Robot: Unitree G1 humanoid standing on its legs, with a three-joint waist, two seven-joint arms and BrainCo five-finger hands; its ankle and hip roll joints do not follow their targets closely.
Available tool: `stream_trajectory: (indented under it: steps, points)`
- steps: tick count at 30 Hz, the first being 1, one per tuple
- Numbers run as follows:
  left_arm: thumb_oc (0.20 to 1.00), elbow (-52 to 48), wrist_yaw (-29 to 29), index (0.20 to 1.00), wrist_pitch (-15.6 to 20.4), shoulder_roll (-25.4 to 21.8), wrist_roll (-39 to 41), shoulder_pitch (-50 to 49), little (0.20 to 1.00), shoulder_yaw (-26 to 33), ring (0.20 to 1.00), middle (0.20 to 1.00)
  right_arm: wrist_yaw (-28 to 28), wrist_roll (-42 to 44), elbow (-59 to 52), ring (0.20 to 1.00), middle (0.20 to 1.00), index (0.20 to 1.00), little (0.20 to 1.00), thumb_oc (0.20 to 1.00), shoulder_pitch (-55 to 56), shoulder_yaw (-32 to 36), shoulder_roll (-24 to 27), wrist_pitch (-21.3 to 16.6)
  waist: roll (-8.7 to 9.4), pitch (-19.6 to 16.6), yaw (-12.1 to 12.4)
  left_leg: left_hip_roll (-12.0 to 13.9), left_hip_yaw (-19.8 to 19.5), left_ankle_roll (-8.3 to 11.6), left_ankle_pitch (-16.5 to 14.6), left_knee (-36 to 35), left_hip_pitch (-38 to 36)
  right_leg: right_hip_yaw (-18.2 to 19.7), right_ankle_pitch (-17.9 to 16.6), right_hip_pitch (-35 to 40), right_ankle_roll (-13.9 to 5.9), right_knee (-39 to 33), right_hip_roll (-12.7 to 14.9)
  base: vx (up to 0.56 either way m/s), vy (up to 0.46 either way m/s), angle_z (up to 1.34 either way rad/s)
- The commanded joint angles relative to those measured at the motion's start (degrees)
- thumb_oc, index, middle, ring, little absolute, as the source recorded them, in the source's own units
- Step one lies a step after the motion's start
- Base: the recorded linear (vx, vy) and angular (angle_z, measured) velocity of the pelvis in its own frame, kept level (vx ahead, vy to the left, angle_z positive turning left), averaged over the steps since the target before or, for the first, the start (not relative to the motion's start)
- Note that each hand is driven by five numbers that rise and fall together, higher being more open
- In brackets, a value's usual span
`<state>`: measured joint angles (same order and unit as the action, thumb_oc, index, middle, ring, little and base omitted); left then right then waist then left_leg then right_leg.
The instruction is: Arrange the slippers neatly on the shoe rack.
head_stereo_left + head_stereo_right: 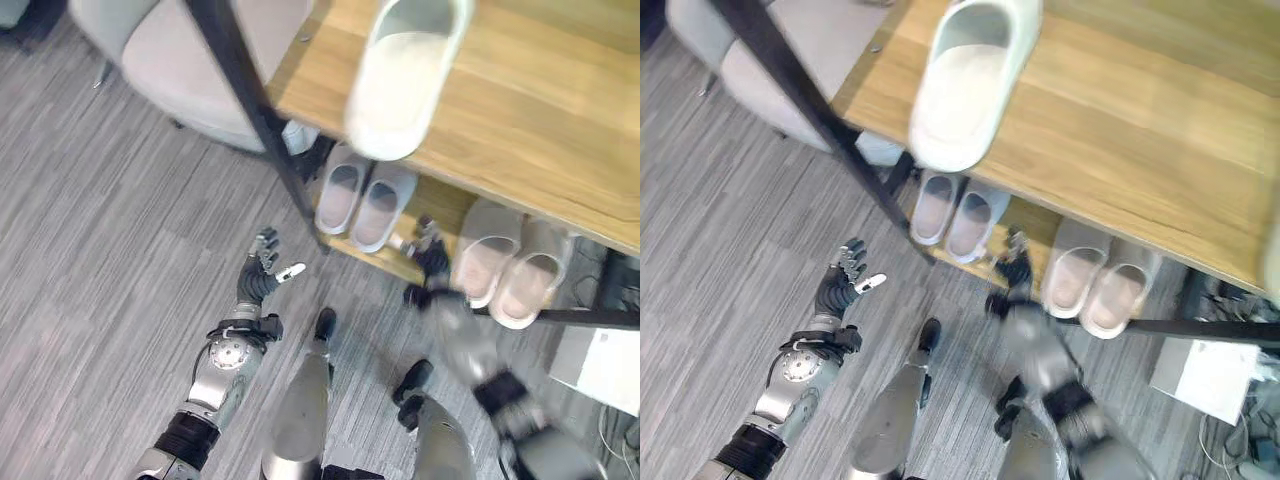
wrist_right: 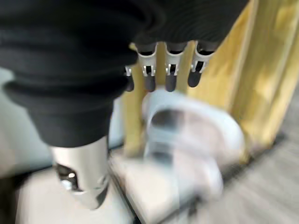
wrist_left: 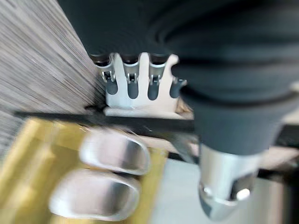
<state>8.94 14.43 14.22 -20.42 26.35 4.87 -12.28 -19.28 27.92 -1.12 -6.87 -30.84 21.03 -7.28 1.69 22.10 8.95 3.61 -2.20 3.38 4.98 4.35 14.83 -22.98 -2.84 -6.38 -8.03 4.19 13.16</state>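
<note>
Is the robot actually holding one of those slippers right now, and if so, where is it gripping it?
No. The left hand hangs open over the floor, and the right hand is open by the pink slippers on the lower shelf, gripping nothing.

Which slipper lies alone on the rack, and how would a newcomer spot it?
Find the wooden shoe rack and look at its top shelf. One pale slipper lies there alone, its toe overhanging the front edge. The other slippers sit in pairs on the lower shelf.
</note>
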Motion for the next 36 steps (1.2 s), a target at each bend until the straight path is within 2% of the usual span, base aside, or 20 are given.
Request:
stream_trajectory:
  steps: [1, 6, 8, 9, 10, 12, 22, 25, 27, 28, 29, 31, 32, 34, 36]
  points:
    - [1.0, -1.9, -2.9, 1.0, 1.4, -2.5, -2.7, -1.1, 1.0, -2.3, 1.0, 1.0, 7.6, -9.5, 8.5, 1.0, 1.0, 1.0, 1.0, 1.0, -10.4, 9.2, 2.2, -4.2, 1.28, -4.7, 1.2, 2.8, 0.3, 2.68, -2.4, -3.8, -1.7, 1.7, 3.1, 4.7, -2.53, -2.6, 1.4, 0.12, -0.04, -0.36]
    - [1.0, 2.5, -4.4, 1.0, 0.0, -1.0, -6.6, -3.9, 1.0, -2.6, 1.0, 1.0, 11.6, -11.9, -1.2, 1.0, 1.0, 1.0, 1.0, 1.0, 3.1, 13.0, 1.9, -5.9, 0.31, -9.5, -3.9, 3.8, 4.3, 3.15, -1.4, -8.5, -8.2, 3.8, 1.9, 7.9, -2.88, -7.0, 0.4, 0.08, -0.022, -0.34]
    - [1.0, 2.8, -4.7, 1.0, -0.1, -0.9, -7.1, -4.1, 1.0, -3.2, 1.0, 1.0, 11.9, -11.9, -1.6, 1.0, 1.0, 1.0, 1.0, 1.0, 4.5, 12.5, 1.7, -6.1, 0.07, -10.1, -4.7, 4.0, 4.9, 3.18, -1.5, -8.8, -9.0, 4.2, 1.7, 8.2, -2.93, -7.4, 0.3, 0.04, -0.021, -0.27]
    - [1.0, 3.0, -6.1, 1.0, -0.5, -0.8, -8.1, -4.3, 1.0, -4.6, 1.0, 1.0, 13.6, -11.6, -2.7, 1.0, 1.0, 1.0, 1.0, 1.0, 7.4, 11.9, 2.2, -6.0, -0.26, -11.0, -6.1, 4.4, 5.7, 3.3, -1.7, -9.1, -10.3, 5.1, 1.7, 8.6, -2.93, -8.1, -0.1, 0.02, -0.021, -0.2]
    - [1.0, 3.0, -6.1, 1.0, -0.5, -0.8, -8.1, -4.3, 1.0, -4.6, 1.0, 1.0, 13.6, -11.6, -2.8, 1.0, 1.0, 1.0, 1.0, 1.0, 7.5, 11.9, 2.2, -6.0, -0.29, -11.0, -6.0, 4.5, 5.8, 3.31, -1.7, -9.1, -10.4, 5.2, 1.7, 8.6, -2.92, -8.1, -0.1, 0.04, -0.033, -0.2]
    - [1.0, 2.7, -8.9, 1.0, -1.1, -1.8, -10.6, -4.4, 1.0, -7.4, 1.0, 1.0, 16.8, -9.9, -3.7, 1.0, 1.0, 1.0, 1.0, 1.0, 11.8, 10.7, 3.1, -5.6, -0.71, -12.1, -8.1, 5.0, 7.3, 3.4, -2.1, -9.4, -12.1, 6.8, 1.7, 9.0, -2.88, -8.9, -0.7, 0.04, -0.026, -0.19]
    - [1.0, -3.8, -18.0, 1.0, -2.2, -8.2, -16.5, -6.1, 1.0, -12.7, 1.0, 1.0, 21.7, -12.1, 0.7, 1.0, 1.0, 1.0, 1.0, 1.0, 17.5, 10.2, 6.6, -3.0, -1.84, -13.8, -10.9, 6.3, 10.4, 3.6, -3.0, -9.4, -14.5, 10.3, 1.7, 8.4, -3.08, -9.2, -1.6, 0.01, -0.024, -0.3]
    - [1.0, -15.0, -24.4, 1.0, -0.9, -14.9, -18.2, -1.2, 1.0, -17.9, 1.0, 1.0, 24.0, -12.5, 3.3, 1.0, 1.0, 1.0, 1.0, 1.0, 18.6, 11.1, 9.1, -2.5, -2.49, -14.3, -12.2, 6.2, 11.1, 3.75, -3.5, -9.4, -15.3, 11.1, 1.5, 8.3, -3.5, -9.2, -1.4, 0.03, -0.008, -0.1]
    - [1.0, -20.0, -25.8, 1.0, -0.6, -16.4, -15.2, 1.0, 1.0, -18.8, 1.0, 1.0, 24.2, -12.7, 3.8, 1.0, 1.0, 1.0, 1.0, 1.0, 18.6, 11.4, 9.7, -2.4, -2.72, -14.5, -12.5, 6.1, 11.2, 3.81, -3.7, -9.4, -15.5, 11.0, 1.5, 8.5, -3.57, -9.2, -1.3, 0.02, -0.002, -0.03]
    - [1.0, -20.1, -25.8, 1.0, -0.6, -16.4, -15.2, 1.0, 1.0, -18.8, 1.0, 1.0, 24.2, -12.7, 3.8, 1.0, 1.0, 1.0, 1.0, 1.0, 18.6, 11.4, 9.7, -2.4, -2.72, -14.5, -12.5, 6.1, 11.2, 3.81, -3.7, -9.4, -15.5, 11.0, 1.5, 8.5, -3.58, -9.2, -1.3, 0.0, 0.0, 0.0]
    - [1.0, -23.8, -27.1, 1.0, -0.3, -16.1, -8.4, 2.8, 1.0, -19.0, 1.0, 1.0, 24.3, -12.7, 4.5, 1.0, 1.0, 1.0, 1.0, 1.0, 18.7, 11.3, 9.6, -2.3, -2.99, -14.7, -12.7, 6.0, 11.2, 3.81, -3.8, -9.4, -15.6, 11.0, 1.6, 8.7, -3.61, -9.2, -1.2, 0.0, 0.0, 0.0]
    - [1.0, -25.9, -27.0, 1.0, -0.2, -15.6, -5.0, 3.7, 1.0, -18.0, 1.0, 1.0, 24.2, -12.8, 4.7, 1.0, 1.0, 1.0, 1.0, 1.0, 18.8, 11.3, 9.2, -2.2, -2.99, -14.6, -12.7, 6.0, 11.1, 3.82, -3.8, -9.4, -15.7, 10.9, 1.6, 8.9, -3.6, -9.2, -1.2, 0.0, 0.0, 0.0]
    - [1.0, -27.7, -25.9, 1.0, 0.3, -13.8, -1.2, 5.7, 1.0, -16.2, 1.0, 1.0, 24.0, -13.2, 5.5, 1.0, 1.0, 1.0, 1.0, 1.0, 19.2, 11.3, 8.0, -2.2, -2.92, -14.8, -12.7, 5.9, 10.9, 3.81, -3.8, -9.4, -15.7, 10.7, 1.8, 9.1, -3.53, -9.2, -1.2, 0.0, 0.0, 0.0]
    - [1.0, -28.0, -24.5, 1.0, 0.5, -12.6, -0.5, 6.6, 1.0, -14.8, 1.0, 1.0, 23.6, -13.6, 6.1, 1.0, 1.0, 1.0, 1.0, 1.0, 19.1, 11.3, 7.3, -2.3, -2.92, -14.8, -12.7, 5.9, 10.8, 3.8, -3.8, -9.4, -15.7, 10.5, 1.8, 9.3, -3.49, -9.2, -1.2, 0.0, -0.011, 0.02]
    - [1.0, -28.3, -20.3, 1.0, 2.3, -10.6, -2.4, 8.5, 1.0, -11.2, 1.0, 1.0, 22.7, -13.9, 6.3, 1.0, 1.0, 1.0, 1.0, 1.0, 18.9, 11.7, 5.6, -2.7, -2.89, -14.9, -12.5, 5.8, 10.6, 3.75, -3.7, -9.4, -15.6, 10.2, 1.9, 9.6, -3.39, -9.2, -1.1, 0.01, -0.024, 0.05]
